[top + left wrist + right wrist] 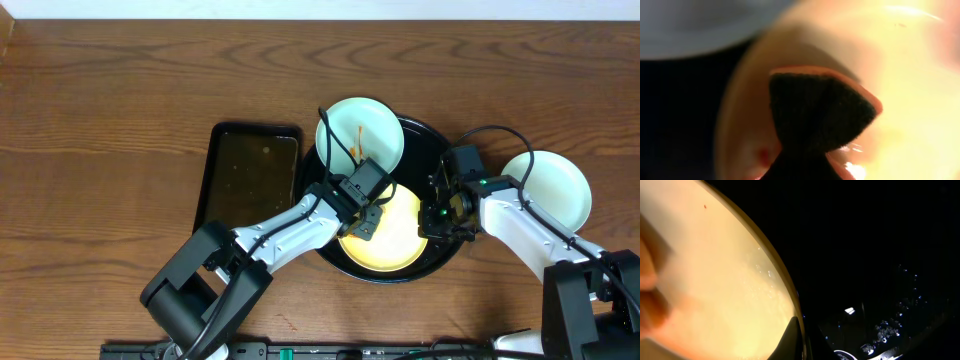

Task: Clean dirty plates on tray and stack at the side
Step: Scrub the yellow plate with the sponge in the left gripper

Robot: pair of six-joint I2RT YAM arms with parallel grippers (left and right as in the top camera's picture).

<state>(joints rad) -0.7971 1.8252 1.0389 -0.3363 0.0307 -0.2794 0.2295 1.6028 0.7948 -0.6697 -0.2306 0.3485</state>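
Note:
The round black tray holds a pale yellow plate and a mint plate with an orange smear, which leans at the tray's back left. A second mint plate lies on the table right of the tray. My left gripper is shut on a dark sponge with an orange edge and presses it on the yellow plate. My right gripper is shut on the yellow plate's right rim, with one finger over the edge.
A smaller rectangular dark tray lies left of the round tray, close to the left arm. Water drops sit on the black tray floor. Bare wooden table lies at the far left and along the back.

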